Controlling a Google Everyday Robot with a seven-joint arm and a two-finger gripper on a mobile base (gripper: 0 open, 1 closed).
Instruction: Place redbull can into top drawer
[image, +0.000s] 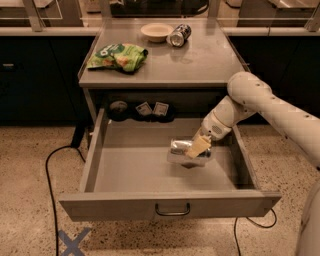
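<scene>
The top drawer (125, 206) stands pulled wide open in the lower middle of the frame, its bar handle (172, 210) at the centre of the front panel. Inside it, right of centre, the redbull can (178, 146) lies on its side, low over the drawer floor. The gripper (196, 148) reaches in from the right and its fingers are closed around the can's right end. At the back, under the counter, sit three small dark items (144, 109) in a row. On the countertop (200, 62) above are a green snack bag (117, 56) at left, a pale bowl (156, 31) and, just beside it, a darker can (179, 35) on its side. A black cable (50, 170) runs over the floor at lower left.
</scene>
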